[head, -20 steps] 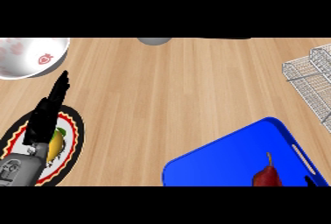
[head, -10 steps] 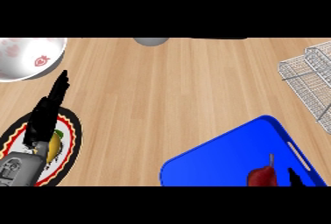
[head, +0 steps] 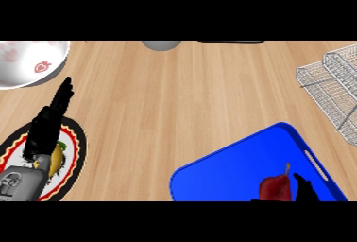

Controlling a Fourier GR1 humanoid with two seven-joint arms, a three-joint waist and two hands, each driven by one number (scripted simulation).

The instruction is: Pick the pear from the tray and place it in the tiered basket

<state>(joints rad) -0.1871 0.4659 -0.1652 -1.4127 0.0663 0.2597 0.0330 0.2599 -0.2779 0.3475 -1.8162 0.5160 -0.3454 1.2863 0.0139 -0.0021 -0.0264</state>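
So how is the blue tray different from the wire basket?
The tray is solid blue and flat; the basket is grey see-through wire with raised sides. The tray holds a red pear, while no fruit shows in the basket. The tray sits nearer the robot, the basket farther back. Both rest on the wooden counter.

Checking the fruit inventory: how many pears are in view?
1. The pear lies on the blue tray at lower right, beside the right hand. Another fruit on the plate is partly hidden by the left hand.
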